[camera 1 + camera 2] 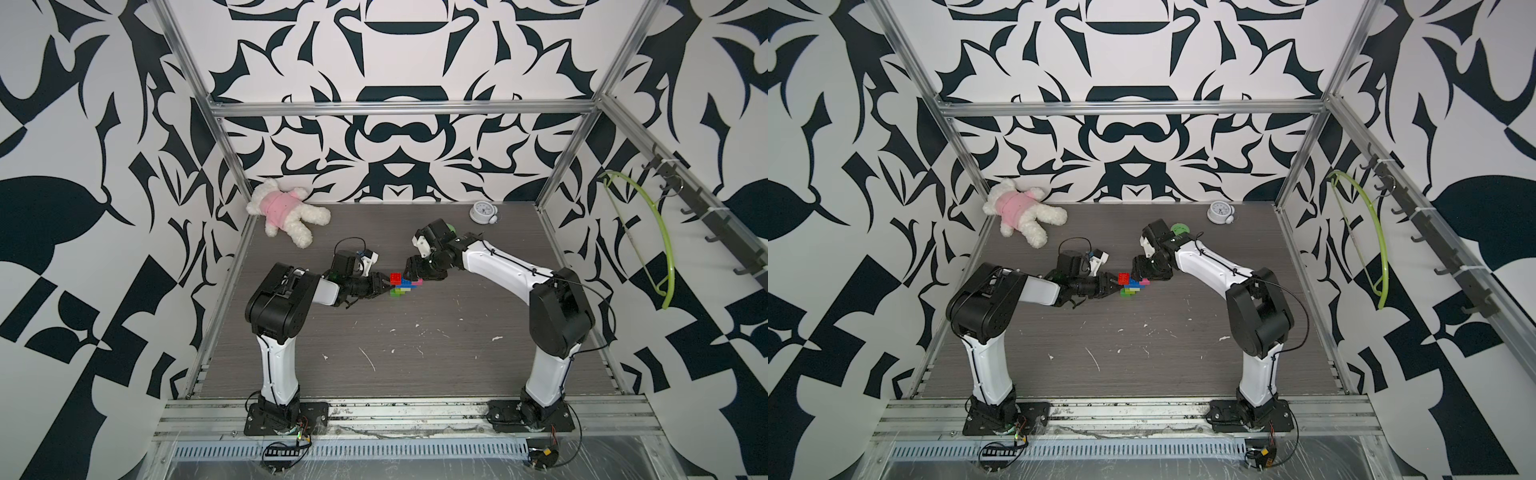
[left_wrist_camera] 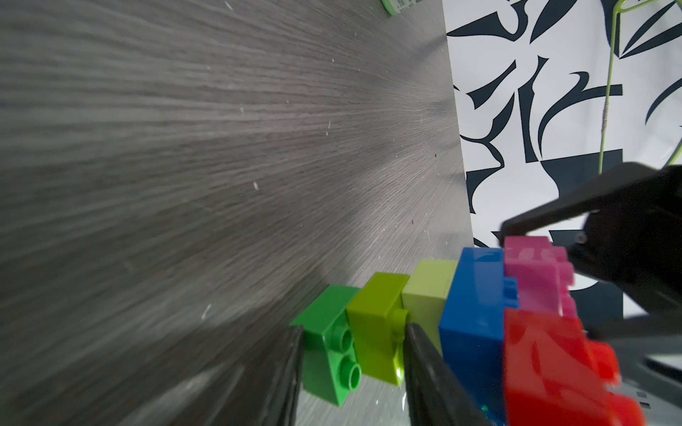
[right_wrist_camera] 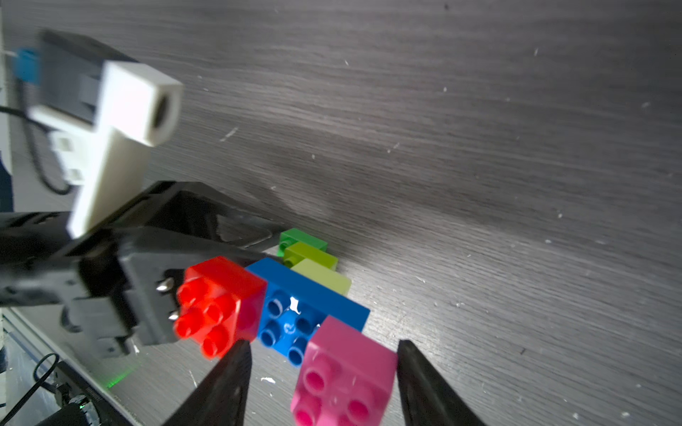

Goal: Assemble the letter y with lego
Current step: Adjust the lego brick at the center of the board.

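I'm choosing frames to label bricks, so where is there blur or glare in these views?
Left wrist view: the red brick nearest the lens is smeared, the green brick crisper, the table grain streaked. Right wrist view: white glare on the blue brick, the other arm's white camera mount blurred. Both top views: sharp, the letter y tiny.

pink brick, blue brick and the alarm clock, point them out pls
pink brick (image 3: 348, 350), right wrist view, on its smooth side face
blue brick (image 3: 288, 282), right wrist view, on its long smooth side
alarm clock (image 1: 481, 210), in a top view, on its dial
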Motion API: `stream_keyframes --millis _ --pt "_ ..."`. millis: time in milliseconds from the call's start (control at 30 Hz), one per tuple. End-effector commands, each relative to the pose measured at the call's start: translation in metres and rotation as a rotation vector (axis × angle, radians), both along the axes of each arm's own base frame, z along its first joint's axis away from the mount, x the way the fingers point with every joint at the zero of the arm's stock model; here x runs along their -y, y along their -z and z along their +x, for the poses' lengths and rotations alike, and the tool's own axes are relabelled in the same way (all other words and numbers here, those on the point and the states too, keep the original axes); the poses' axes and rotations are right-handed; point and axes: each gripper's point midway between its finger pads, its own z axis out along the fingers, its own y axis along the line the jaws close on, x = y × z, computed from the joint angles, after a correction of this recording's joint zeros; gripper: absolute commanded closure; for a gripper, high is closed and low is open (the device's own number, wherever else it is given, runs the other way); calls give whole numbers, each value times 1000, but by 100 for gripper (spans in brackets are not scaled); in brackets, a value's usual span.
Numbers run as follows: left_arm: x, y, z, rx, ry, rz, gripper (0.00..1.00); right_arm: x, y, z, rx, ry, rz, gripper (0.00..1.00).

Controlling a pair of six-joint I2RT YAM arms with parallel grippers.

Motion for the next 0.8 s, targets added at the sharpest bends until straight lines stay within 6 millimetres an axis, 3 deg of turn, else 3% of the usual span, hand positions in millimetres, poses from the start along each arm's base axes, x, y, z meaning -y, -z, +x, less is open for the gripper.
stream_keyframes --millis 0,233,367,533,633,700,767 --pt "-82 134 -82 -445 -150 469 54 -5 -27 3 82 -16 38 35" --pt "-82 134 -82 -445 -150 470 54 1 -58 12 269 -40 55 37" --pt "-82 135 -82 -448 -149 470 54 4 -88 16 470 -101 74 37" --pt "-83 134 -82 -445 -151 470 54 7 -111 21 718 -185 82 38" --pt "-82 134 -82 -446 -150 469 54 16 -117 27 819 -188 97 38" --pt "-82 134 -81 -443 -150 468 54 21 -114 29 850 -197 120 33" --pt "-82 135 -81 -445 -149 468 54 23 -110 32 893 -227 153 35"
